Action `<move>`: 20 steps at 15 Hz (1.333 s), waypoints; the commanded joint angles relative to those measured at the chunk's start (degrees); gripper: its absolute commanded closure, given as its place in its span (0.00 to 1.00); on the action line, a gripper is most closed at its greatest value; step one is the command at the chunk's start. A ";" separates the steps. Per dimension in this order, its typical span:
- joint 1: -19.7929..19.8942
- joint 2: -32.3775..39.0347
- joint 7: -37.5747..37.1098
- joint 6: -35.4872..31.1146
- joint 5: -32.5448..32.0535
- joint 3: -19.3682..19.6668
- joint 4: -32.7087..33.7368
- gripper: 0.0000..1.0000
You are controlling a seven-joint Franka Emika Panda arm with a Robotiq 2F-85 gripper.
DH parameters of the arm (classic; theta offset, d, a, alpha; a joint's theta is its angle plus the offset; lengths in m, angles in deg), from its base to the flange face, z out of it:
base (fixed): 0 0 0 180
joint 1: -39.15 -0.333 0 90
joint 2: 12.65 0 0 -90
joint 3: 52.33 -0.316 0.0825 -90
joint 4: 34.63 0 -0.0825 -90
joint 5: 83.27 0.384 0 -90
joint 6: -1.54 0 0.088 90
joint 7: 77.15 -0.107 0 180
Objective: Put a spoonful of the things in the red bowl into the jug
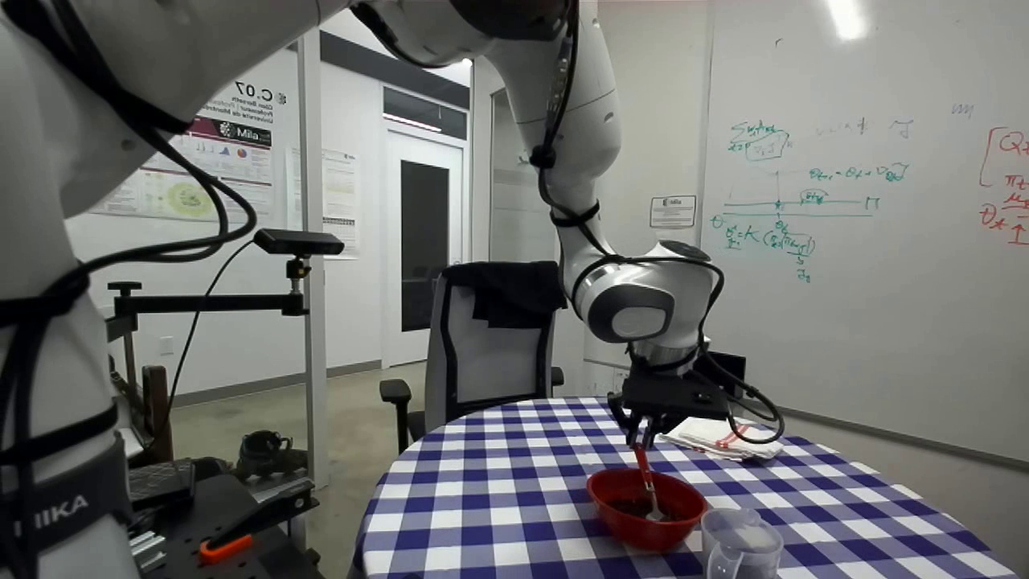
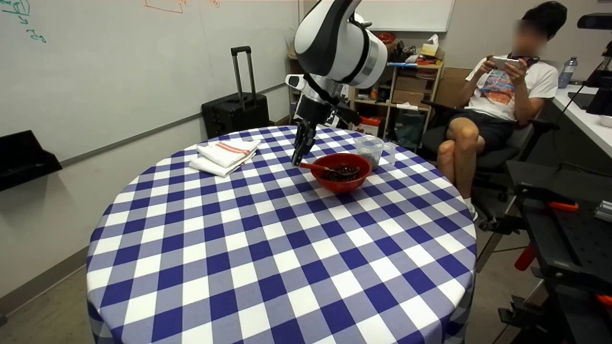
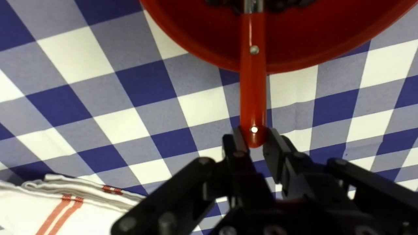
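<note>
poster: in an exterior view, reads "Mila"; the "C.07" above it runs backwards
band: low on the arm, ends in "IKA", rest is hidden
whiteboard: green and red maths, mostly scrawl tbh
chair: behind the tabletop, something black draped on it
pincer: clamped on the spoon, which tilts down into the bowl
jug: clear, just beside the bowl
bits: in an exterior view, a dark pile in the bowl, spoon down at them, can't tell if it's loaded; bowl blocks part of the jug
cloth: folded, white, red stripes, well apart from the bowl
suitcase: black, near the whiteboard
person: sitting past the tabletop, holding up a phone
handle: wrist view, red and riveted, end squeezed between the fingers, rest running over the bowl's rim
</note>
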 commanded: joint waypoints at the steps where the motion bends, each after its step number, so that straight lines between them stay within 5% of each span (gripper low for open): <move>1: -1.77 -1.26 -6.16 -4.54 -4.91 1.33 -2.99 0.95; 20: -2.66 -4.38 -23.93 -5.32 -20.32 2.15 -4.68 0.95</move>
